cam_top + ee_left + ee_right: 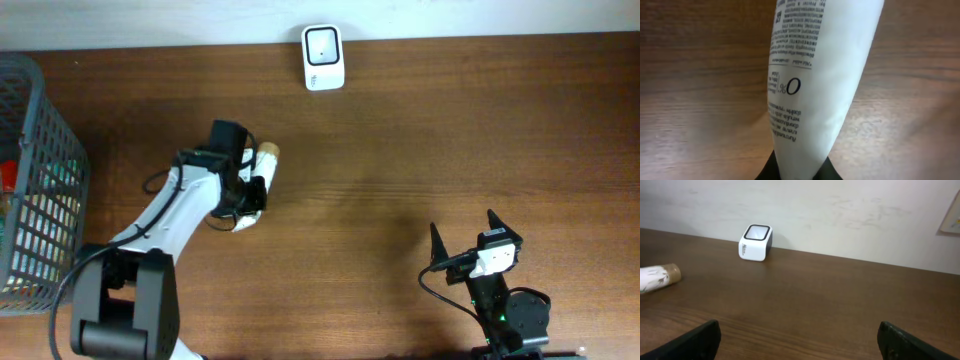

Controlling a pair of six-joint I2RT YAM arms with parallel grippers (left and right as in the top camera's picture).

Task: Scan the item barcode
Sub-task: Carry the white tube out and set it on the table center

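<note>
The left tool (250,195) is clenched on a white plastic squeeze tube (265,165) with a tan, cork-coloured cap. The tube is held up left of centre above the brown wood-grain tabletop (400,130), with its cap end pointing toward the far wall and slightly to the right. The fingers clamp the tube across its lower body, and its flat crimped end sticks out just past them toward the near edge. In the left wrist view the tube (815,75) fills the middle of the frame. It shows small black print and a large "0%" mark, and the dark fingers pinch it at the bottom edge.

A white box-shaped scanner (323,57) with a dark square window on top stands at the far edge of the tabletop against the pale wall. It is well apart from the tube, further back and to the right.

The right tool (462,225) is released. It sits near the front right of the tabletop with its jaws spread wide and nothing between them. Its camera looks across the wood at the scanner (756,242) and the capped end of the tube (657,277).

A grey wire basket (40,150) sits at the far left edge. It holds red and green things too hidden to identify.
</note>
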